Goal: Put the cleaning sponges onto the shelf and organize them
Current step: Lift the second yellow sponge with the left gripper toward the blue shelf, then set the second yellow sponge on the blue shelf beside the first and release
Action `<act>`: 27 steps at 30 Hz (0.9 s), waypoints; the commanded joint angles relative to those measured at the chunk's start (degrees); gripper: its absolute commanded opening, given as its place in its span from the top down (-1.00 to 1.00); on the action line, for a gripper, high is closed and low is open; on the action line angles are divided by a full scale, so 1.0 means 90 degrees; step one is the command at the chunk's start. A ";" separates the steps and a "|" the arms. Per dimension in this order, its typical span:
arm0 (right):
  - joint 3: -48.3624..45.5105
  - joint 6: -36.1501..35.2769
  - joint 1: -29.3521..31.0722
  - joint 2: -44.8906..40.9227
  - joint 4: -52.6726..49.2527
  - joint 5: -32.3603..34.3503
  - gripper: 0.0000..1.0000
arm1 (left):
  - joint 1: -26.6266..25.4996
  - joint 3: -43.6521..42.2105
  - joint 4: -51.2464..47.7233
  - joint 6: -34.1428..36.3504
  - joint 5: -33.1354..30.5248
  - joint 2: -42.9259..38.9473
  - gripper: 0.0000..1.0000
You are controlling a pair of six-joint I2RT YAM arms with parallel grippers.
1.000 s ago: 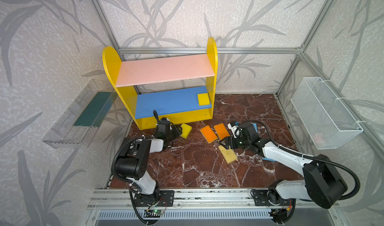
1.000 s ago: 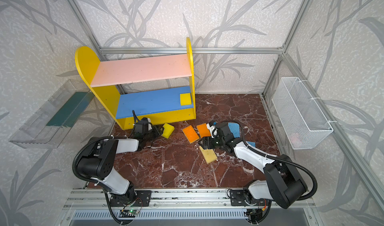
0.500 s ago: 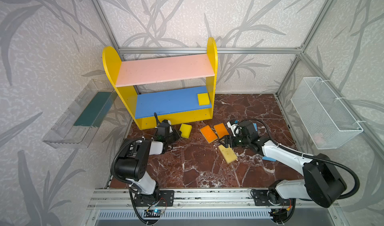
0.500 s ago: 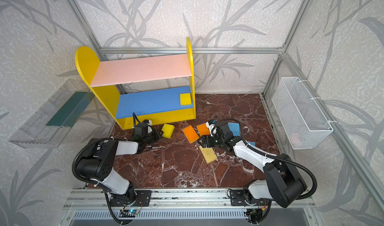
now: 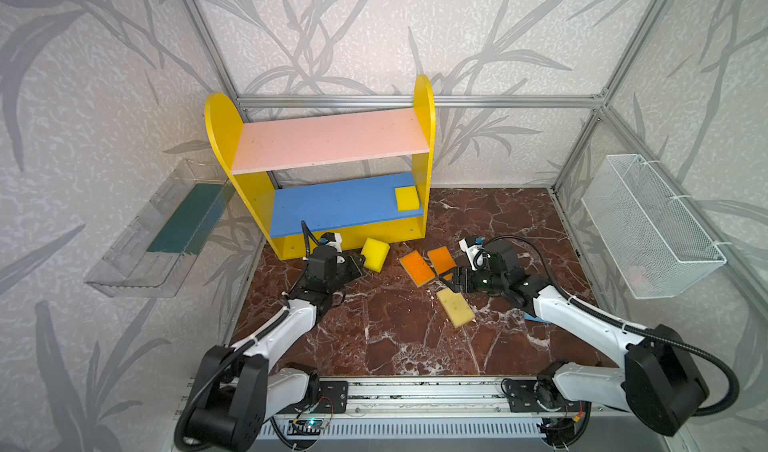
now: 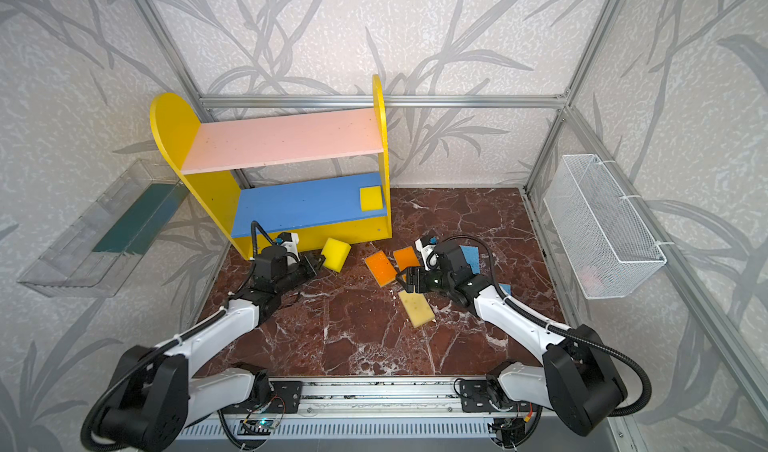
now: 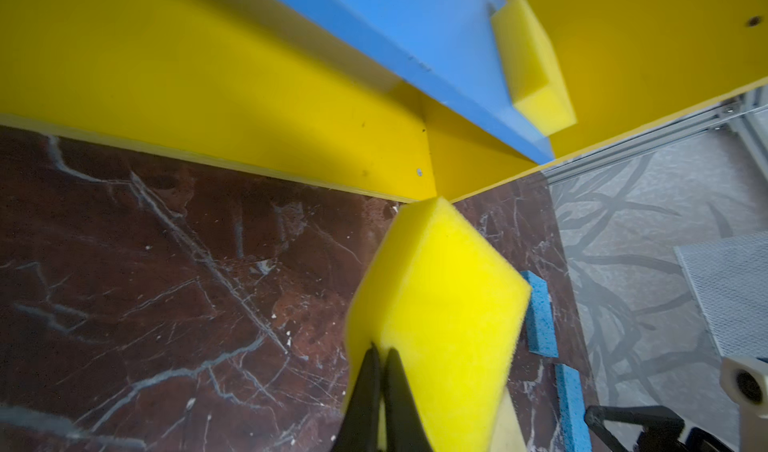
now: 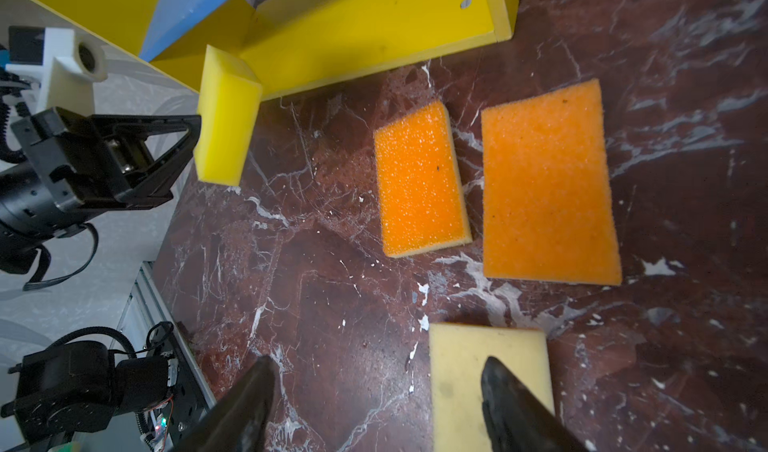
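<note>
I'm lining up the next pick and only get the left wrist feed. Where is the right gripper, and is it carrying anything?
Observer: The right gripper is open and holds nothing. It hovers with one finger above the pale yellow sponge and the other past that sponge's edge.
Operator: Anything between it and the sponge at my fingertips?
Observer: Yes, two orange sponges lie flat, side by side, between your yellow sponge and the right gripper.
Operator: Is there anything on the top level of the shelf?
Observer: No sponge lies on the pink top board.
</note>
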 commanded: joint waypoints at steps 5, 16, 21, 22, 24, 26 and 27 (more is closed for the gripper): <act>0.0218 0.0242 -0.0104 -0.0055 0.0755 0.0567 -0.69 | -0.0045 0.1122 -0.1550 0.0128 -0.0548 -0.0462 0.89; 0.1392 0.0516 -0.0650 0.1096 0.1263 0.0301 -0.69 | -0.0017 0.2445 -0.0929 0.0027 -0.0776 0.1198 0.90; 0.1691 0.0494 -0.0834 0.1456 0.1347 0.0311 -0.69 | -0.0035 0.2982 -0.0667 -0.0359 -0.1348 0.2052 0.96; 0.1706 0.0522 -0.0883 0.1529 0.1417 0.0311 -0.69 | -0.0045 0.3102 -0.0611 -0.0420 -0.1389 0.2218 0.97; 0.1735 0.0590 -0.0961 0.1685 0.1545 0.0311 -0.69 | -0.0073 0.3338 -0.0528 -0.0518 -0.1480 0.2488 0.97; 0.1782 0.0671 -0.1040 0.1853 0.1668 0.0283 -0.69 | -0.0146 0.3457 -0.0349 -0.0564 -0.1665 0.2650 0.97; 0.1802 0.0716 -0.1078 0.1939 0.1758 0.0247 -0.69 | -0.0189 0.3508 -0.0274 -0.0575 -0.1773 0.2722 0.97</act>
